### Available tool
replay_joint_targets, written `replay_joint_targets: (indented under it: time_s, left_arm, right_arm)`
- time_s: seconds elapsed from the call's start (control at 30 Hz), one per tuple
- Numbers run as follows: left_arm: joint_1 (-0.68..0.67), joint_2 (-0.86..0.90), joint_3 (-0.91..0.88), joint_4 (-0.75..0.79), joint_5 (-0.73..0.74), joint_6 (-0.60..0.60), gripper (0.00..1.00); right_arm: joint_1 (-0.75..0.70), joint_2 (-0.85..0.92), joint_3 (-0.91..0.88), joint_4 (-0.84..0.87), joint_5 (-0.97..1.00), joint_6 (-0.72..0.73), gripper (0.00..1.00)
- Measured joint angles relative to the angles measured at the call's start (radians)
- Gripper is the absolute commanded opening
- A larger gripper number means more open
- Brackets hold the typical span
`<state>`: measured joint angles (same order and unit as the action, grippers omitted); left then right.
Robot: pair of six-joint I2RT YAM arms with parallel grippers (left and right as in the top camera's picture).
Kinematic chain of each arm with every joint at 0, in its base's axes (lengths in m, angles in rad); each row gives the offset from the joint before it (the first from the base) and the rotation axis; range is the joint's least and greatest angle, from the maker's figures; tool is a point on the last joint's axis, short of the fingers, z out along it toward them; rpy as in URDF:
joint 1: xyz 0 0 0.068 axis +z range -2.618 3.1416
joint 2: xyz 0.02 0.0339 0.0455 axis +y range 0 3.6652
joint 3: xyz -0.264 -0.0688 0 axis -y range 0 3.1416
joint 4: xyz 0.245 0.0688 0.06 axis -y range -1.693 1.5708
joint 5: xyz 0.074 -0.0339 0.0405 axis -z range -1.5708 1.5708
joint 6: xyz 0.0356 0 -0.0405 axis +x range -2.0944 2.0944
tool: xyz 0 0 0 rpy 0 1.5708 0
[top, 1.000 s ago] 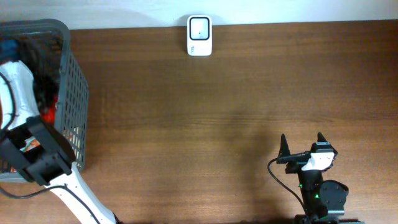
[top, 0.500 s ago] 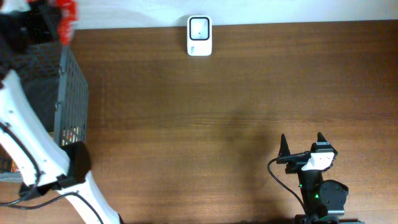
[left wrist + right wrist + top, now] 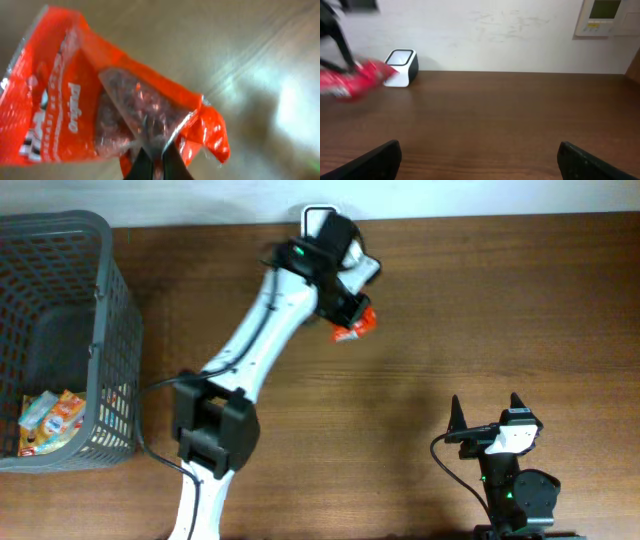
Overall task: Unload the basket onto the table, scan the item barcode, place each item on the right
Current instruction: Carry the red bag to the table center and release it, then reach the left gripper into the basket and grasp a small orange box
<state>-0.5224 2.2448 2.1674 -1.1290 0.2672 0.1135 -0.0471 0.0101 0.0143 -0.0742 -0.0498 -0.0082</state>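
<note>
Left wrist: jaws pinching red packet [image 3: 65, 100] | overhead only: basket [image 3: 120, 350]

Left arm [image 3: 262, 330] outstretched, left fingers [image 3: 143, 162] pinched; right fingers [image 3: 375, 161] spread wide.

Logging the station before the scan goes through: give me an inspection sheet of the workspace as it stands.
Surface: brown wooden table, no spills seen.
Job's things: red packet held up beside the white scanner at the table's far edge.
Clutter: grey mesh basket at the left end, a few packets inside.
Grippers: left tool shut on the red packet's edge; right tool open and empty near the front edge.
Cables: black cable looping by the right arm's base; another by the left arm.
Surroundings: pale wall behind the table, with a wall panel.
</note>
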Motion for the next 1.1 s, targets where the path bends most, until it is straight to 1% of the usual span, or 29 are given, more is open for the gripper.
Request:
replay_joint_targets:
  time_s: [0.03, 0.07, 0.1, 0.13, 0.23, 0.33, 0.37, 0.47, 0.5, 0.53, 0.6, 0.63, 0.67, 0.7, 0.73, 0.8, 0.9, 0.97, 1.03, 1.1]
  left_arm:
    - [-0.018, 0.004, -0.051, 0.056, -0.004, 0.0, 0.0]
    - [-0.032, 0.004, -0.1, 0.117, -0.01, 0.0, 0.12]
    - [-0.047, 0.005, -0.142, 0.174, -0.014, 0.0, 0.47]
    - [-0.056, 0.005, -0.163, 0.201, -0.015, 0.003, 0.99]
    - [-0.085, 0.005, -0.189, 0.262, -0.042, 0.006, 0.99]
    - [-0.086, 0.005, -0.14, 0.199, -0.079, -0.031, 0.99]
    - [-0.078, 0.015, -0.052, 0.092, -0.083, -0.058, 0.99]
    - [-0.002, 0.019, 0.304, -0.146, -0.085, -0.105, 0.99]
    - [0.05, 0.013, 0.436, -0.218, -0.088, -0.111, 0.99]
    - [0.096, 0.005, 0.53, -0.262, -0.099, -0.116, 0.99]
    - [0.233, -0.007, 0.722, -0.328, -0.162, -0.127, 0.99]
    - [0.28, -0.013, 0.76, -0.346, -0.183, -0.134, 0.99]
    - [0.368, -0.016, 0.83, -0.412, -0.213, -0.144, 0.99]
    - [0.444, -0.018, 0.861, -0.459, -0.227, -0.152, 0.99]
    - [0.503, -0.018, 0.871, -0.483, -0.233, -0.154, 0.99]
    - [0.667, -0.018, 0.868, -0.541, -0.247, -0.163, 0.99]
    - [0.863, -0.018, 0.818, -0.552, -0.262, -0.164, 0.99]
    - [0.984, -0.023, 0.686, -0.546, -0.268, -0.164, 1.0]
    - [1.051, -0.028, 0.536, -0.507, -0.272, -0.165, 0.97]
    - [1.089, -0.027, 0.375, -0.46, -0.281, -0.168, 0.96]
  right_arm:
    - [0.0, 0.0, 0.0, 0.0, 0.0, 0.0, 0.99]
    - [0.0, 0.0, 0.0, 0.0, 0.0, 0.0, 0.99]
    - [0.0, 0.0, 0.0, 0.0, 0.0, 0.0, 0.98]
    - [0.0, 0.0, 0.0, 0.0, 0.0, 0.0, 0.99]
    - [0.0, 0.0, 0.0, 0.0, 0.0, 0.0, 0.99]
    - [0.0, 0.0, 0.0, 0.0, 0.0, 0.0, 0.99]
    - [0.0, 0.0, 0.0, 0.0, 0.0, 0.0, 0.99]
    - [0.0, 0.0, 0.0, 0.0, 0.0, 0.0, 0.99]
    - [0.0, 0.0, 0.0, 0.0, 0.0, 0.0, 0.99]
    - [0.0, 0.0, 0.0, 0.0, 0.0, -0.001, 0.99]
    - [0.0, 0.0, 0.0, 0.0, 0.0, 0.0, 0.99]
    - [0.0, 0.0, 0.0, 0.0, 0.0, 0.0, 0.99]
    - [0.0, 0.0, 0.0, 0.0, 0.0, 0.0, 0.99]
    - [0.0, 0.0, 0.0, 0.0, 0.0, 0.0, 0.98]
    - [0.0, 0.0, 0.0, 0.0, 0.0, 0.0, 0.99]
    - [0.0, 0.0, 0.0, 0.0, 0.0, 0.0, 0.99]
    - [0.0, 0.0, 0.0, 0.0, 0.0, 0.0, 0.98]
    - [0.0, 0.0, 0.0, 0.0, 0.0, 0.0, 0.99]
    - [0.0, 0.0, 0.0, 0.0, 0.0, 0.0, 0.99]
    - [0.0, 0.0, 0.0, 0.0, 0.0, 0.0, 0.99]
